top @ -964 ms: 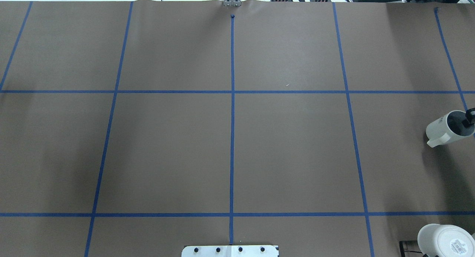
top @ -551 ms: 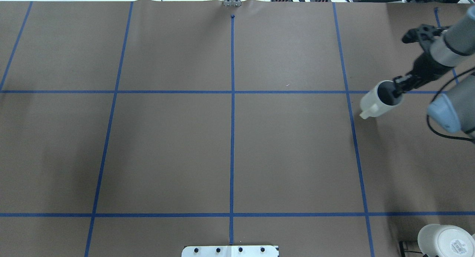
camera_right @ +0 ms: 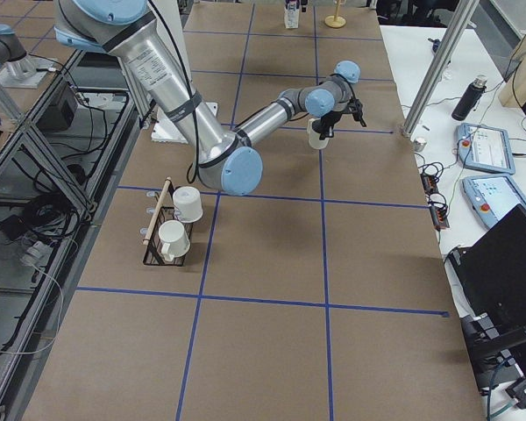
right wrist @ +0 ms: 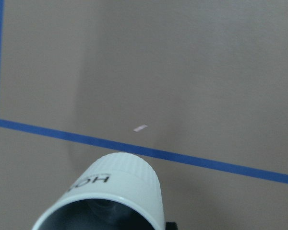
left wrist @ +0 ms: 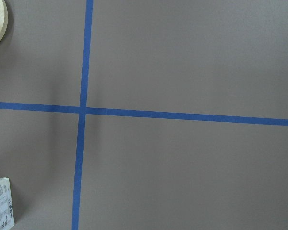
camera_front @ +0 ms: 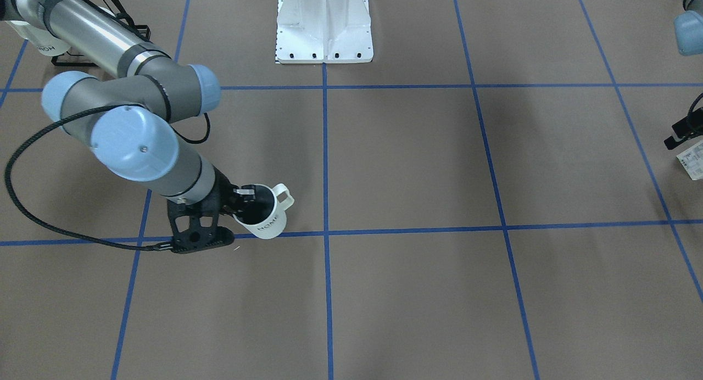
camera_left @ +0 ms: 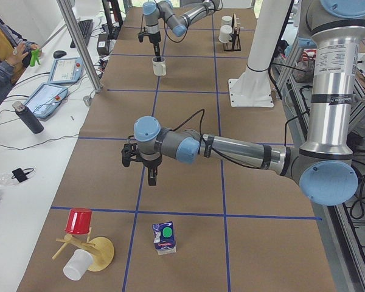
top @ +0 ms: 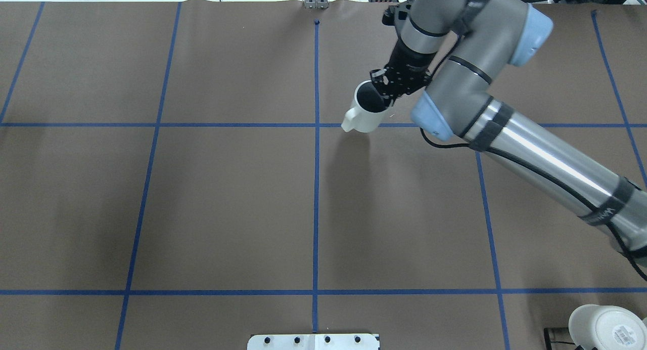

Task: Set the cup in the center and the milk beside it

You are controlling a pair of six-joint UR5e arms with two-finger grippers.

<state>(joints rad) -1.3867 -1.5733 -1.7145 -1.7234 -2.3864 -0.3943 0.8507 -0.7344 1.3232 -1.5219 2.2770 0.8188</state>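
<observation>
My right gripper (top: 385,91) is shut on the rim of the cup (top: 370,110), one finger inside it. The cup is a white ribbed mug with "HOME" lettering (camera_front: 264,214). It hangs tilted above the table, just right of the centre line, handle toward the centre. It also shows in the right wrist view (right wrist: 117,191). The milk (camera_left: 164,237), a blue and white carton with a green cap, stands at the table's left end. My left gripper (camera_left: 151,177) hovers above the table a short way from it; I cannot tell whether it is open or shut. The carton's corner shows in the left wrist view (left wrist: 0,203).
A black wire rack (camera_right: 167,230) with two white mugs stands at the near right by the robot; one mug shows in the overhead view (top: 606,327). A wooden stand (camera_left: 91,250) with a red cup (camera_left: 79,220) stands near the milk. The robot's base plate (top: 313,341) is at the front middle.
My right arm has carried the cup from the table's far right edge leftward and farther back, to just right of the centre line.
</observation>
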